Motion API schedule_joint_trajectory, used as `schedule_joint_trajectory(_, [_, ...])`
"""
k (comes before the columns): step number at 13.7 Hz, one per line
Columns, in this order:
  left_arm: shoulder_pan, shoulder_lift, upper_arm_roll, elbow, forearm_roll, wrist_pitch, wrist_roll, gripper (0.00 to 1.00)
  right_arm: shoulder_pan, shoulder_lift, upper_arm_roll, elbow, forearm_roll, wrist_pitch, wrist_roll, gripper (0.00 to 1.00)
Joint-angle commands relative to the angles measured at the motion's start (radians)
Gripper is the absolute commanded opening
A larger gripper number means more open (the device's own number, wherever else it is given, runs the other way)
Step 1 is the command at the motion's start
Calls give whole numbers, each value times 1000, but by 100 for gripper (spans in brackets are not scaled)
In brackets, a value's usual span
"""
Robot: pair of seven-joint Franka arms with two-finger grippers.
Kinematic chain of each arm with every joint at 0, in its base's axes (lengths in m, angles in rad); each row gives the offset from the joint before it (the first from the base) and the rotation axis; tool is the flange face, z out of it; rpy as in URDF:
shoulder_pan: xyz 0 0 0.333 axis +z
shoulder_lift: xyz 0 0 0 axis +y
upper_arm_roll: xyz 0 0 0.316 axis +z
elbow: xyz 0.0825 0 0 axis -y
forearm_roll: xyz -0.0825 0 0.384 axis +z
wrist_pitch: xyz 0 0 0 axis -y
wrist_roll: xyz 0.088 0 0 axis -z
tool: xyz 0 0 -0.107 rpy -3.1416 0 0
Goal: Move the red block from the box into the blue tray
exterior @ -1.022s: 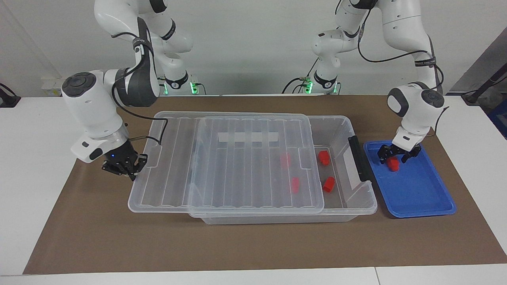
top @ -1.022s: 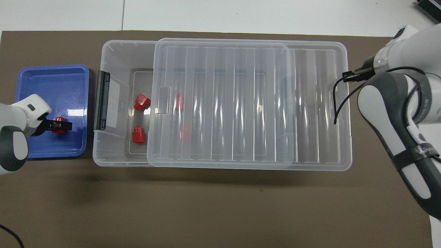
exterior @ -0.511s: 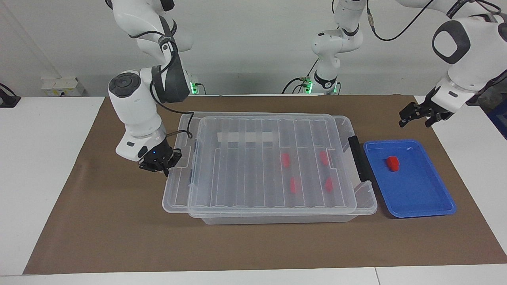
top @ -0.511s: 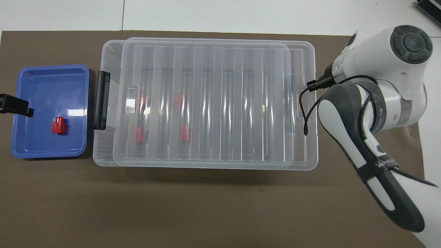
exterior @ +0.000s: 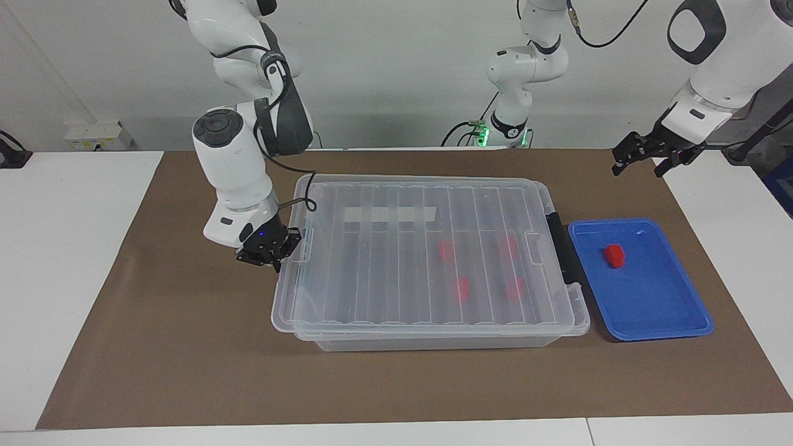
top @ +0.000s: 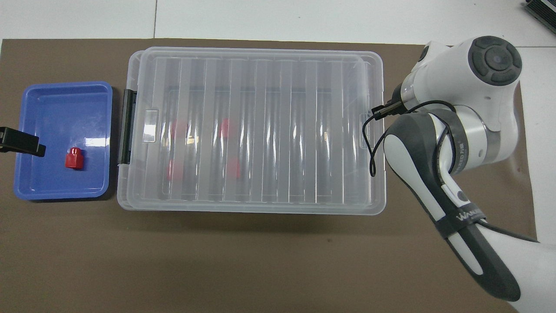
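Brown paper is covering the table, and on it we are seeing the box (exterior: 427, 260) with its clear lid (exterior: 421, 248) lying flat over it, covering the top almost fully. Our right gripper (exterior: 270, 248) is staying low at the lid's edge, at the right arm's end of the box; it is touching or almost touching the small lid tab, but we cannot tell if its fingers are open or closed on it.

Our left gripper (exterior: 647, 158) is hanging high in the air, near the robot-side end of the blue tray (exterior: 657, 322), with its fingers spread apart and holding nothing. Well below this hand, and a little toward the box from it, the red block (exterior: 614, 255) is resting alone inside the tray — free, with no finger near it.

Four other red blocks (exterior: 480, 269) are showing dimly through the lid, inside the box, all toward the left arm's end.

We are judging the task as nearly finished: the block is placed, the lid is almost back on. What is left is small — the right hand is needing only to push the lid the last bit shut, then let go and lift away.
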Motion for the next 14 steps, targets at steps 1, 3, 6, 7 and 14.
schedule_joint_trajectory(1, [-1, -27, 12, -32, -7, -3, -10, 100, 5, -20, 1, -27, 26, -7, -25, 0])
schedule_joint_trajectory(3, [2, -29, 12, -32, -7, -1, -11, 100, 7, -20, 1, -27, 26, -7, -25, 0])
schedule_joint_trajectory(6, [-3, -29, 12, -32, -6, -4, -7, 100, 8, -20, 6, -27, 26, -5, -25, 0])
schedule_joint_trajectory(7, [-7, -29, 13, -31, -3, -1, -7, 100, 8, -20, 7, -27, 26, -2, -22, 0])
schedule_joint_trajectory(14, [-66, 29, -36, 72, 177, 25, -13, 100, 8, -18, 21, -27, 28, 7, -15, 0])
